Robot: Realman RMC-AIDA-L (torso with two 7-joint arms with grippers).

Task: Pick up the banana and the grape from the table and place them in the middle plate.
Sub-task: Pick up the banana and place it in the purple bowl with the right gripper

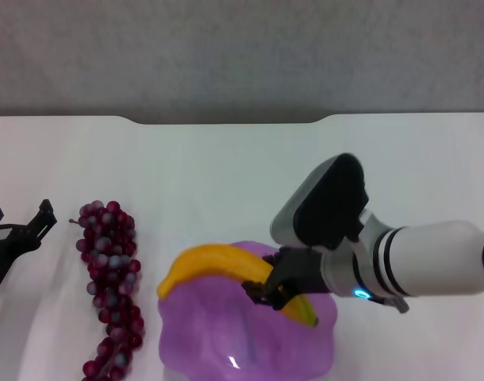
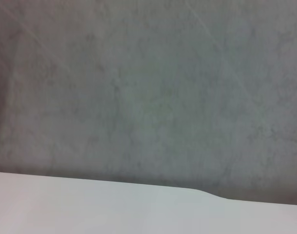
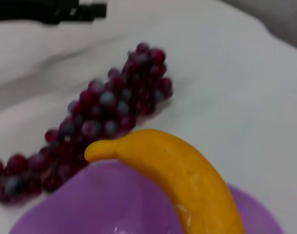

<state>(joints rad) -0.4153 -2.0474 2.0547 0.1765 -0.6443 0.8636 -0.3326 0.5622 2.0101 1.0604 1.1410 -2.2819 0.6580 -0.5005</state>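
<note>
My right gripper (image 1: 271, 290) is shut on the banana (image 1: 212, 264) and holds it above the middle plate (image 1: 218, 341), a purple dish at the table's near edge. The banana's left end sticks out past the plate's rim. In the right wrist view the banana (image 3: 187, 180) is above the plate (image 3: 90, 204). The grape (image 1: 111, 286) lies on the table (image 1: 226, 167) just left of the plate, running front to back; it also shows in the right wrist view (image 3: 104, 117). My left gripper (image 1: 20, 216) is open and empty, left of the grape.
The white table has a notched far edge (image 1: 226, 121) with a grey wall behind it. The left wrist view shows only the table (image 2: 90, 207) and that wall. My left gripper also shows dark in the right wrist view (image 3: 51, 9).
</note>
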